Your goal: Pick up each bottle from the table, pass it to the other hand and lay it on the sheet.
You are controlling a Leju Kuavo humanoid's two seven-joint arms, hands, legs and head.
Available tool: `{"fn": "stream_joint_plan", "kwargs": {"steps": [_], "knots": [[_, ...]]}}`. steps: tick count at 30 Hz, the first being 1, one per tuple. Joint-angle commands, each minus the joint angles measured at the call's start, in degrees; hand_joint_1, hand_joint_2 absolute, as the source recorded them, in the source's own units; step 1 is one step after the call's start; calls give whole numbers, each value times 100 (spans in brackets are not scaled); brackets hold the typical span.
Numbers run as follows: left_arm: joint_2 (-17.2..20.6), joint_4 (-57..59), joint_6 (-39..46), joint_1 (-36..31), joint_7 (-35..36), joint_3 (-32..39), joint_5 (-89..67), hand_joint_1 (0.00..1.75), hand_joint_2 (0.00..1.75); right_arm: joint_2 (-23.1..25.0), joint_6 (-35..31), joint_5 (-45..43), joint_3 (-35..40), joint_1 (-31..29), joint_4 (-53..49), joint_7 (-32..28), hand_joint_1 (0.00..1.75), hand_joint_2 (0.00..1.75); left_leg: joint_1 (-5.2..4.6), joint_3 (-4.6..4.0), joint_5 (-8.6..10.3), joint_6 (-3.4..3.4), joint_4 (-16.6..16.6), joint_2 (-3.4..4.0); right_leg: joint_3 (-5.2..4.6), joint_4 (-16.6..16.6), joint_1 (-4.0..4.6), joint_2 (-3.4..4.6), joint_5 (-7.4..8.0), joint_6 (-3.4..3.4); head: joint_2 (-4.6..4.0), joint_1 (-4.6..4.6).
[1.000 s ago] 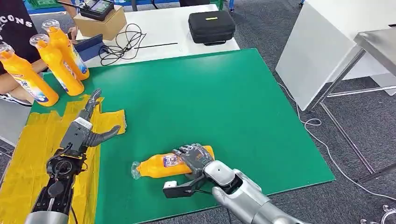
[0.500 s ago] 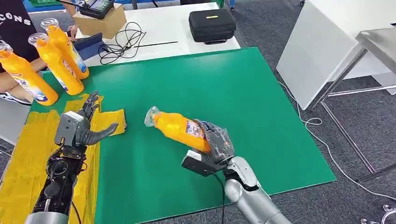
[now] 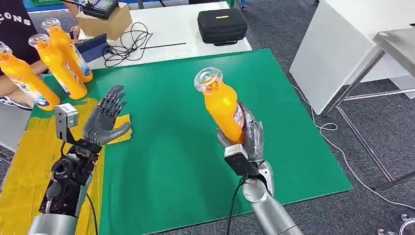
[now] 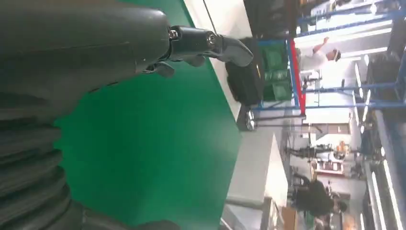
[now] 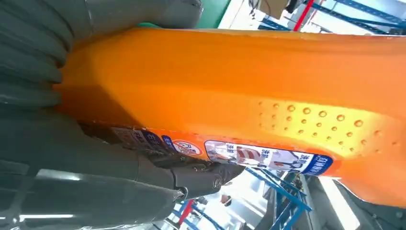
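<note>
My right hand grips an orange bottle by its lower body and holds it upright above the green mat, clear cap up. Up close in the right wrist view, the bottle lies across my fingers with its label showing. My left hand is raised with fingers spread and palm turned toward the bottle, over the edge of the yellow sheet at the table's left. It holds nothing, as the left wrist view's spread fingers confirm. Three more orange bottles stand at the far left.
The green mat covers the table. Behind it lie a black case, a cardboard box and black cables. A person's arm rests at the far left beside the standing bottles. A white panel stands to the right.
My right hand has lifted the bottle off the mat and turned it from lying to upright. My left hand has risen and turned its open palm toward the bottle.
</note>
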Motion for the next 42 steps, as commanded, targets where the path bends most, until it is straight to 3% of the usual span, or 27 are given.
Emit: {"fn": "stream_joint_plan", "kwargs": {"steps": [1, 8, 13, 18, 31, 42], "knots": [[20, 363, -153, -300, 111, -436, 325, 0, 175, 10, 37, -167, -59, -148, 10, -170, 175, 175, 3, 9, -5, -7, 1, -3, 10, 1, 4, -9, -7, -4, 0, 0], [-62, -81, 125, 20, 40, -1368, 319, 0, 175, 104, 191, -165, 329, -182, 131, -252, 175, 175, 3, 12, -9, -7, 2, -2, 15, 1, 5, -10, -11, -4, 0, -2], [-43, -325, 321, 182, -4, -1662, 350, 0, 175, 162, 441, -132, 732, -442, 548, -224, 175, 175, 7, 16, -15, -8, 2, 11, 19, 0, 7, 2, -11, -6, 0, 0], [-89, -180, 438, 103, -98, -1635, 366, 0, 175, 416, 476, -167, 1182, -803, 1127, -191, 175, 175, 3, 3, -7, -6, -2, 17, 4, -1, 4, 11, -2, -4, 0, 0], [-84, -210, 425, 108, -109, -1640, 364, 0, 175, 369, 493, -210, 1222, -812, 1113, -196, 175, 175, 12, 16, -14, -10, 1, 9, 20, 0, 9, -1, -12, -6, 0, 0], [-110, -824, 398, 273, -93, -1646, 456, 0, 175, 621, 674, -304, 1545, -1252, 1811, -118, 175, 175, 11, 3, -7, -8, -2, 12, 4, -1, 8, 5, -4, -4, 0, -2]]}}
